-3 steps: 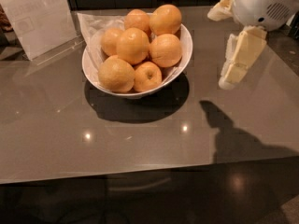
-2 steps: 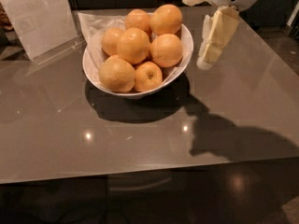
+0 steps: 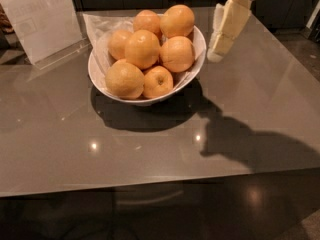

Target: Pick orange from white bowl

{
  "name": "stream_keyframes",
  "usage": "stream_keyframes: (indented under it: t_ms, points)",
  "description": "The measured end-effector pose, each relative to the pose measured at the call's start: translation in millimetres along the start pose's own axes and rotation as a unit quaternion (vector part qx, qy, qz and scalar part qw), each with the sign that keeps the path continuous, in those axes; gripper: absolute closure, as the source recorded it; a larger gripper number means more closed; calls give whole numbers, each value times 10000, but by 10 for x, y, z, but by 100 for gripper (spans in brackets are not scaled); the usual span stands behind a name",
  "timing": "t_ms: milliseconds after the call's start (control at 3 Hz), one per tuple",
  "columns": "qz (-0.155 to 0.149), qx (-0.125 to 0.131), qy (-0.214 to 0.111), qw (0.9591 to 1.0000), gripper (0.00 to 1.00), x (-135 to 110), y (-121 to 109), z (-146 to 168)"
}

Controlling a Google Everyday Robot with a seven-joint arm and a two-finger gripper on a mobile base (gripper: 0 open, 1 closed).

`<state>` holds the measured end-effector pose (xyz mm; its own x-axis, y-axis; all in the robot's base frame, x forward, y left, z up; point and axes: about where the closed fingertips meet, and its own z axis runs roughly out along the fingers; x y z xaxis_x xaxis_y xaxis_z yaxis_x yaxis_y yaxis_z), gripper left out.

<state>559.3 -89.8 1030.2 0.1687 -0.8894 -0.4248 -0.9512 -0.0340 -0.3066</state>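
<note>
Near right on the desk (image 3: 75, 149), the arm's shadow (image 3: 250, 144) is now sliding left and reaching toward the bowl's own shadow. A second ago it was sitting further right. That tells me the approach is well under way but no grasp has begun.

Mid-desk, the white bowl (image 3: 145, 100) is holding about seven fruits, none disturbed. The orange (image 3: 177, 20) I'm taking as the target is riding high on the far right of the pile, resting against its neighbours.

Just right of the bowl's rim, the tool (image 3: 217, 54) is hanging above the desk. It has been travelling in from the right and is now beside the bowl, not over it. It's pointing down and tilting slightly left, and it's carrying nothing. It's spread wide open. My guess is it needs to go left over the rim and down next.

Far left, a clear sign stand (image 3: 42, 19) is standing, with a plastic sheet (image 3: 100, 24) lining the bowl.
</note>
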Motion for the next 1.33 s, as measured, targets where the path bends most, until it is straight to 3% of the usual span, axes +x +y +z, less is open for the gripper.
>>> stream_keyframes:
  t_ms: [333,667,1000,1333]
  points:
    - [-136,-57,-102,9998,0,-2,-215,110]
    - [-278,-383,-472,9978,0,-119,-337,438]
    - [-404,-907,-989,9901,0,-349,-375,897]
    - [-389,-785,-1035,9908,0,-383,-442,927]
